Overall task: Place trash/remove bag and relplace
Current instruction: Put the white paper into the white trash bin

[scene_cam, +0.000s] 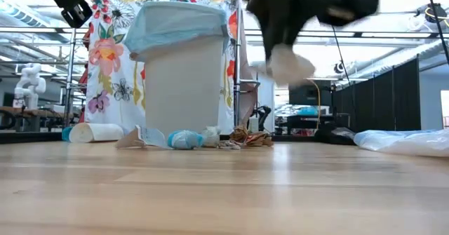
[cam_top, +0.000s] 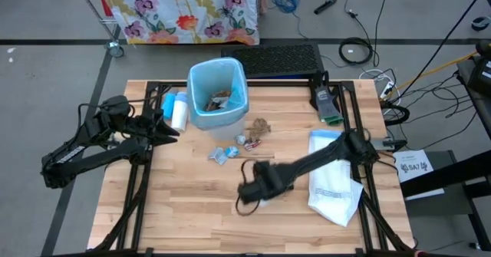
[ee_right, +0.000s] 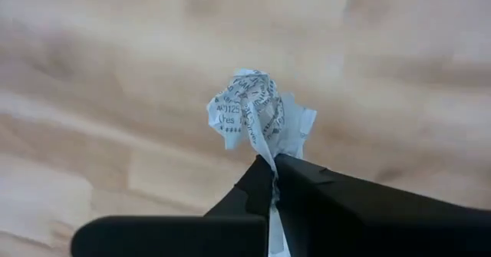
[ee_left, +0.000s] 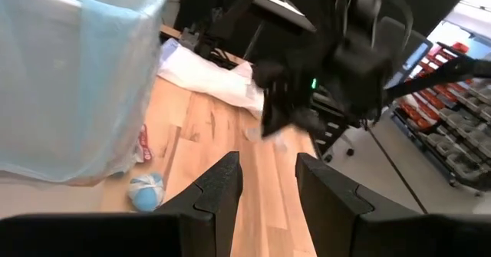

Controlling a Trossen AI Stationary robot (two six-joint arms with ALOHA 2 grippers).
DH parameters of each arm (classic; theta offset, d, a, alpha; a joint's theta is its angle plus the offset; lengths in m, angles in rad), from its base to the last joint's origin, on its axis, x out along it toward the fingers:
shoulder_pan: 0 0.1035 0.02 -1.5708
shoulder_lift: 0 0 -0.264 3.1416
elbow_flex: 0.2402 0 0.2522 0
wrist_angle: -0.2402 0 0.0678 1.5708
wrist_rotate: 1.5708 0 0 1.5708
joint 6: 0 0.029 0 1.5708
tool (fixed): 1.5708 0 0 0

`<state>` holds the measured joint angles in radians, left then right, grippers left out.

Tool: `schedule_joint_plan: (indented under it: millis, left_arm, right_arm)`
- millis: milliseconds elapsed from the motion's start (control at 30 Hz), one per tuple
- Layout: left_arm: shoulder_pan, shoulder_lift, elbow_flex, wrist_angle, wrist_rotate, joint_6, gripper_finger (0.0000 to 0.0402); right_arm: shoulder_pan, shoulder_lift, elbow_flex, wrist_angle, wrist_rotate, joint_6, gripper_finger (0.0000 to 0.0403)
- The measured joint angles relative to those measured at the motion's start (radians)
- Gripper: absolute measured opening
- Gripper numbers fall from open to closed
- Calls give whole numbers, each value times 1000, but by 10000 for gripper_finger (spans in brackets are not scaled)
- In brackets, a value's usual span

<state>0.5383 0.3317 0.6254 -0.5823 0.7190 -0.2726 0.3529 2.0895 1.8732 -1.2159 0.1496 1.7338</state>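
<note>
A white bin (cam_top: 217,96) lined with the light-blue bag (scene_cam: 175,24) stands at the table's far middle, with trash inside it. More scraps lie on the table in front of it: a light-blue one (cam_top: 219,155), a brown one (cam_top: 261,125) and a small one (cam_top: 240,140). Above the table's middle, my right gripper (ee_right: 274,165) is shut on a crumpled white printed scrap (ee_right: 253,111); the low view shows it blurred (scene_cam: 287,61). My left gripper (ee_left: 265,188) hovers open left of the bin, empty. My right gripper pinches the crumpled white scrap by its lower edge (ee_right: 270,151) between the two fingertips. The fingers point steeply down. The scrap bulges out beyond the tips and is lifted clear of the table.
A blue-and-white cylinder (cam_top: 178,110) lies left of the bin. The white replacement bag (cam_top: 334,176) lies flat at the table's right. A black tool (cam_top: 326,103) sits near the far right edge. A floral cloth (cam_top: 184,11) hangs beyond the table.
</note>
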Motion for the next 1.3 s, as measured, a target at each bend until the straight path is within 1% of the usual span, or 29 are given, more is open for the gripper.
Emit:
schedule_joint_plan:
  millis: [133, 267, 333, 400, 533, 600, 633, 700, 767, 900, 1100, 1200, 1300]
  left_arm:
    - [0, 0, 0, 0, -42, -1, 130]
    - [0, 0, 0, 1, -160, -7, 130]
    - [0, 1, 0, 6, -221, -8, 130]
    - [0, 11, 0, 38, -262, -8, 130]
    - [0, 41, 0, 140, -280, -7, 130]
    - [0, 66, 0, 183, -282, -8, 130]
    - [0, 79, 0, 198, -284, -8, 130]
    - [0, 106, 0, 214, -291, -8, 130]
    - [0, 128, 0, 218, -300, -9, 130]
    - [0, 146, 0, 231, -305, -10, 130]
    - [0, 146, 36, 244, -307, 18, 130]
    - [0, 145, 58, 245, -309, 48, 130]
    - [0, 145, 66, 244, -309, 46, 130]
  right_arm:
    - [-69, -153, 2, -89, 130, -123, 1]
    - [-160, -282, 2, -74, 264, -320, 0]
    - [-212, -342, 2, -22, 311, -436, 0]
    - [-267, -391, 2, 59, 331, -575, 0]
    - [-384, -442, 2, 298, 317, -898, 0]
    - [-441, -446, 2, 427, 286, -1044, 0]
    - [-469, -445, 2, 487, 250, -1105, 0]
    - [-523, -429, 3, 586, 171, -1200, 0]
    - [-567, -399, 3, 656, 93, -1260, 0]
    - [-629, -330, 2, 729, -30, -1315, 0]
    - [-658, -247, 2, 891, -187, -1355, 1]
    - [-661, -222, 2, 936, -211, -1358, 14]
    - [-661, -212, 2, 928, -212, -1386, 42]
